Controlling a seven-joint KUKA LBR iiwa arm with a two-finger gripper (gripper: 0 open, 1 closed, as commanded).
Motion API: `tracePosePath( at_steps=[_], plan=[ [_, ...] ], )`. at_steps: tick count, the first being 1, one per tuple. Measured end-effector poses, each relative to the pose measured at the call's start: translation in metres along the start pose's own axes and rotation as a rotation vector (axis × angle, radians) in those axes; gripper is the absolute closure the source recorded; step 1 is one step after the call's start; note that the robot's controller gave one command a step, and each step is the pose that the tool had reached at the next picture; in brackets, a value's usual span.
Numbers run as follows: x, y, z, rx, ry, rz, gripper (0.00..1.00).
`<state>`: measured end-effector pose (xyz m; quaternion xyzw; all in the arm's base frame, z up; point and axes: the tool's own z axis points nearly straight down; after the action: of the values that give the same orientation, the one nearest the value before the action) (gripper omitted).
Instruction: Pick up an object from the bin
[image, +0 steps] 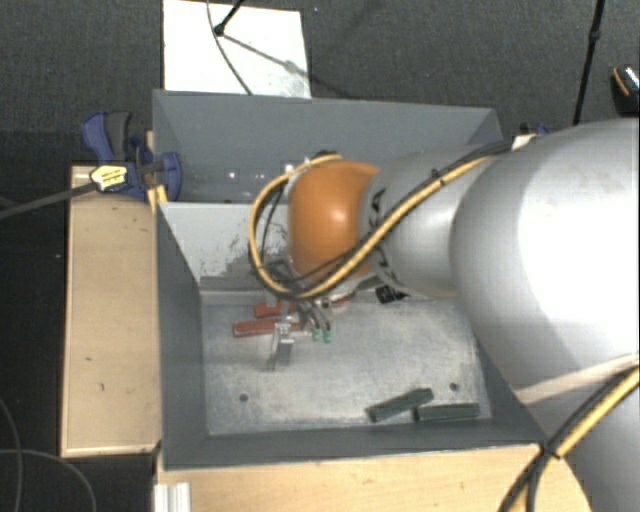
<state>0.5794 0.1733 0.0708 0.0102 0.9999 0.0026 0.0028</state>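
The gripper (287, 338) hung low over the floor of the bin (180, 330), toward 10 o'clock, beneath the orange wrist cover (325, 225). A flat reddish-brown piece (250, 327) lay just beside it at its 9 o'clock. How far the gripper was open could not be told. A dark green bar (400, 405) and a second dark green bar (448, 411) lay well apart from it at 5 o'clock.

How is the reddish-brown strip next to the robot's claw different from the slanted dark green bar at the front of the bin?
The reddish-brown strip is rusty red; the slanted dark green bar is almost black-green. The strip lies back left on the bin floor, right beside the gripper; the bar lies front right, well away from it, next to a second green bar. Both are slim, long pieces lying flat.
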Motion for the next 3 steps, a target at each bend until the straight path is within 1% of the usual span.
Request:
tracePosePath(
  at_steps=[1,2,3],
  plan=[
    [-0.001,-0.005,-0.002,0.002,-0.001,0.01,1.0],
    [0.001,0.009,-0.145,0.001,-0.006,-0.029,1.0],
    [0.003,0.008,-0.14,0.004,0.003,-0.028,0.0]
  ],
)
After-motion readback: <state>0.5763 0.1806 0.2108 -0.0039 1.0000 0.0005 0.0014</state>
